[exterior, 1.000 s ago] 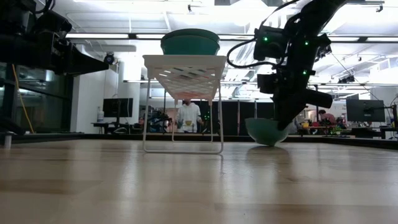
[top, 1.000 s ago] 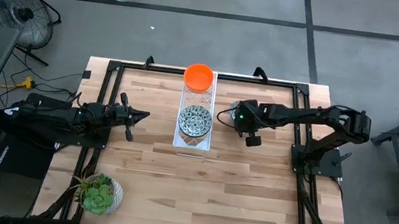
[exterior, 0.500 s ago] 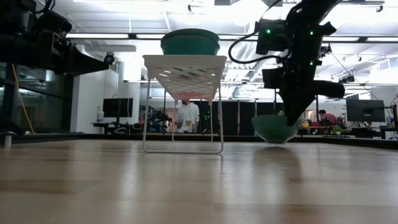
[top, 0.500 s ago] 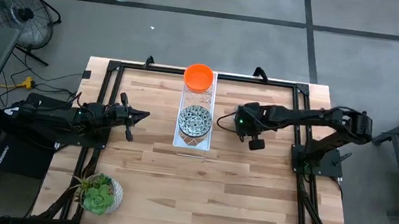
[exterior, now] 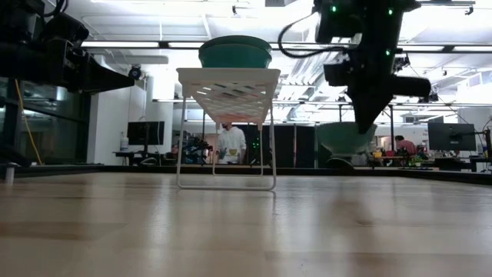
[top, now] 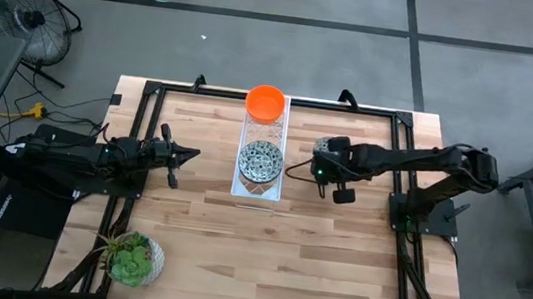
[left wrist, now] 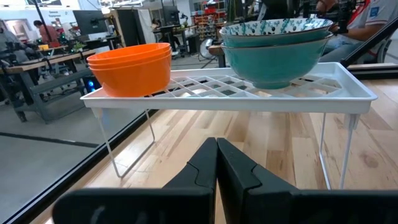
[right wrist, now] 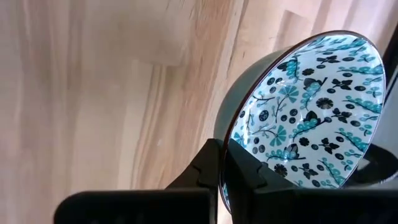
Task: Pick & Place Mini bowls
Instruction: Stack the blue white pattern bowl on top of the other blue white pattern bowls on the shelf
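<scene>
A white wire rack [top: 257,191] stands mid-table on thin legs. On it sit stacked orange bowls [top: 266,101] [left wrist: 130,65] and stacked blue-grey patterned bowls [top: 259,159] [left wrist: 277,46]. My right gripper [right wrist: 219,149] [exterior: 361,127] hangs just right of the rack, shut on another patterned bowl [right wrist: 311,118] [exterior: 346,142]; the high view shows part of that bowl beside the gripper. My left gripper [top: 180,157] [left wrist: 216,158] waits shut, left of the rack, pointing at it. My right gripper pinches the patterned bowl by its rim [right wrist: 229,138], one finger inside the bowl and one against its outer wall. The fingers come from above, pointing down. The bowl is lifted clear of the table and hangs tilted beside the fingertips.
A potted green plant [top: 133,258] stands near the table's near-left corner. Bare wood lies between the rack and the near edge. A black frame [top: 153,89] runs round the table. People and desks show in the room beyond the far edge.
My right gripper has risen, keeping its hold, and drifted slightly toward the near edge. The patterned bowl, which rested on the table right of the rack a second ago, now hangs clear above it.
</scene>
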Robot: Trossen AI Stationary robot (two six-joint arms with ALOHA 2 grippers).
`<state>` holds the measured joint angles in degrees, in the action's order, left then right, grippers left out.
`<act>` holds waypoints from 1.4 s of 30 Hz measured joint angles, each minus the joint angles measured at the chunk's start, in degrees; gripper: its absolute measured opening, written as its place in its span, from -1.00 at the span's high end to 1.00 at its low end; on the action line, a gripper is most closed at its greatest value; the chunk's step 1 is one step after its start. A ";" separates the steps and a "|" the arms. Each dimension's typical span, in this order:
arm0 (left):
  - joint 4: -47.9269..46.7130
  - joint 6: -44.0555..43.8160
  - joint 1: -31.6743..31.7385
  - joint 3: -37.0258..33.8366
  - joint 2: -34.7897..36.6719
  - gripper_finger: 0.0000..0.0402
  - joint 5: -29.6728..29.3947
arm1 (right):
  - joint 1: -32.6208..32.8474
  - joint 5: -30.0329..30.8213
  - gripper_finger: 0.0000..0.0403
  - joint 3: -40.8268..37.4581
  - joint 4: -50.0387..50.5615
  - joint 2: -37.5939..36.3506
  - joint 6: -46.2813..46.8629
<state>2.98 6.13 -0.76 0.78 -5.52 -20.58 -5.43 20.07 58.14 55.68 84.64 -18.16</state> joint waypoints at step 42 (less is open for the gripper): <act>0.00 0.00 0.00 0.00 0.01 1.00 0.00 | 14.91 2.47 1.00 45.85 23.58 3.10 -0.04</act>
<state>2.98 6.13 -0.76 0.78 -5.51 -20.58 9.48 22.54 103.99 79.27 87.74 -18.20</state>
